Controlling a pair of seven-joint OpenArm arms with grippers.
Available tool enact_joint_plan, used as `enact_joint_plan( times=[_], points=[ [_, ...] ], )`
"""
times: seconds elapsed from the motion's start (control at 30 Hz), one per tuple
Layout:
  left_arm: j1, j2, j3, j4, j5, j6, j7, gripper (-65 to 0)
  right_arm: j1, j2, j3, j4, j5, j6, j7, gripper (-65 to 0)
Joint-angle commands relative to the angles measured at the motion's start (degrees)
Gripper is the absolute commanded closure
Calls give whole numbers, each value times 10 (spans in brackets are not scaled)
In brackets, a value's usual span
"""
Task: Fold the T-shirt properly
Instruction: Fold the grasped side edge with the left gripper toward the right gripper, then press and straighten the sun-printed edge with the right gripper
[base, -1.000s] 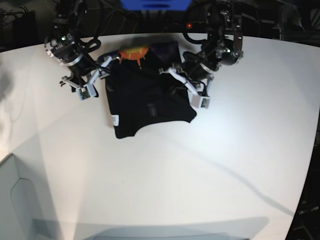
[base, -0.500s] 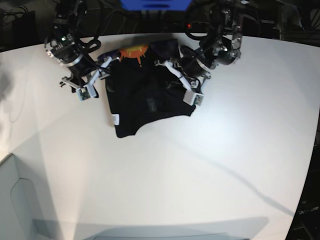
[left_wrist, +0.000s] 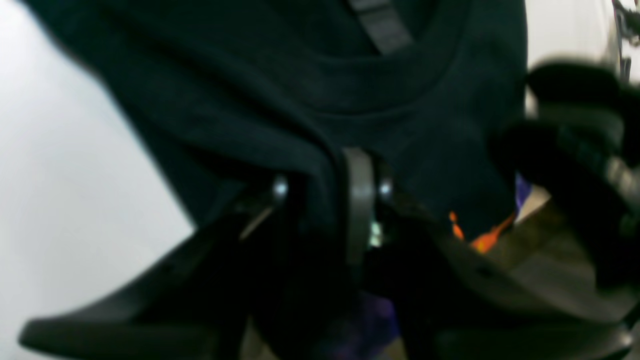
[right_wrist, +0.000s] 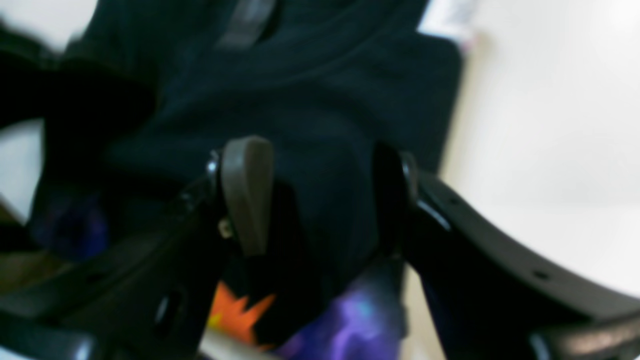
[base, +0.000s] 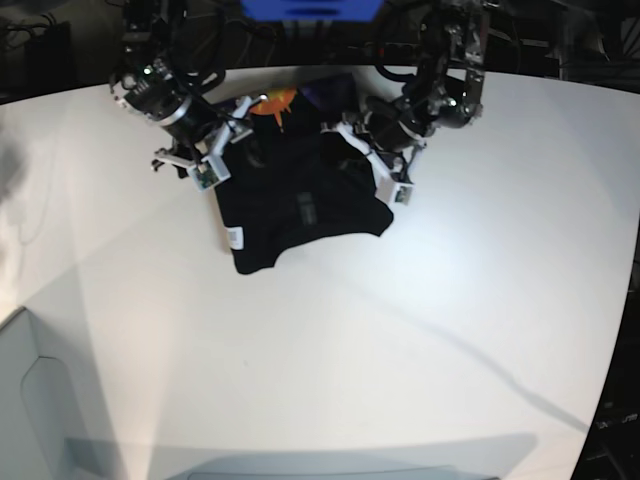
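Observation:
The black T-shirt (base: 300, 205) lies bunched at the table's far middle. Its orange print (base: 275, 100) shows at the far edge and a white label (base: 232, 238) at the near left. My right gripper (base: 225, 150) stands over the shirt's left edge. In the right wrist view the right gripper (right_wrist: 320, 200) has its jaws wide apart, with black cloth (right_wrist: 325, 150) lying between them. My left gripper (base: 368, 160) is on the shirt's right edge. In the blurred left wrist view a fold of cloth (left_wrist: 310, 165) sits between the left gripper's (left_wrist: 320, 195) slightly parted jaws.
The white table (base: 400, 350) stretches toward the camera. A blue object (base: 310, 8) and dark cables sit beyond the far edge. A pale box corner (base: 30, 400) shows at the near left.
My right arm has moved right, onto the shirt's left edge. The left gripper has shifted left and farther back along the right edge, and its jaws have parted a little.

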Motion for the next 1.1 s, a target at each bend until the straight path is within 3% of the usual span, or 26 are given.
enact_joint_plan(
  times=[0.0, 0.17, 0.3, 0.5, 0.83, 0.97, 1.07],
  points=[
    [4, 2, -11, 14, -6, -2, -2, -191, -3, 1, -12, 16, 8, 10, 16, -317],
    [9, -3, -67, 21, -78, -2, 1, -282, -13, 5, -44, 24, 8, 10, 16, -343],
    [10, -4, -116, 15, -129, -2, 2, -295, -23, 5, -63, 25, 8, 10, 16, -344],
    [21, -20, -200, 15, -137, -5, -2, -295, -29, 13, -118, 22, 8, 10, 16, -340],
    [17, -20, -496, 15, -138, -6, 2, -296, -26, 39, -147, -44, 8, 10, 16, -340],
    [11, -20, -559, 15, -138, -6, 2, -297, -26, 45, -147, 4, 9, 10, 16, -340],
    [13, -17, -586, 15, -138, -6, 3, -295, -17, 31, -154, 23, 10, 10, 16, -342]
  ],
)
